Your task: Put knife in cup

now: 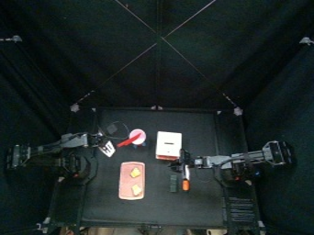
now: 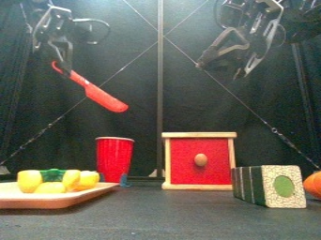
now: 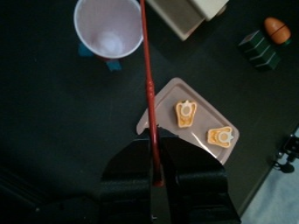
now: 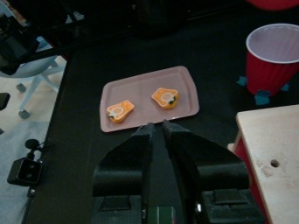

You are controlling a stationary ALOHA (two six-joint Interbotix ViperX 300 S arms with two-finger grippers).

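Observation:
My left gripper [image 2: 56,42] is shut on the red knife [image 2: 90,88] and holds it in the air, tilted, with its tip pointing down over the red cup [image 2: 114,159]. In the left wrist view the knife [image 3: 149,79] runs from the gripper [image 3: 156,142] past the rim of the cup [image 3: 108,26], whose pale inside is empty. The cup [image 1: 136,138] stands upright on the table at the back left. My right gripper [image 4: 156,131] is open and empty, hanging above the table's right half [image 1: 185,165].
A white box with a red front [image 2: 198,161] stands right of the cup. A pink tray [image 1: 131,180] with toy food lies at the front left. A green block [image 2: 269,185] and an orange-and-black item [image 1: 185,180] lie at the right.

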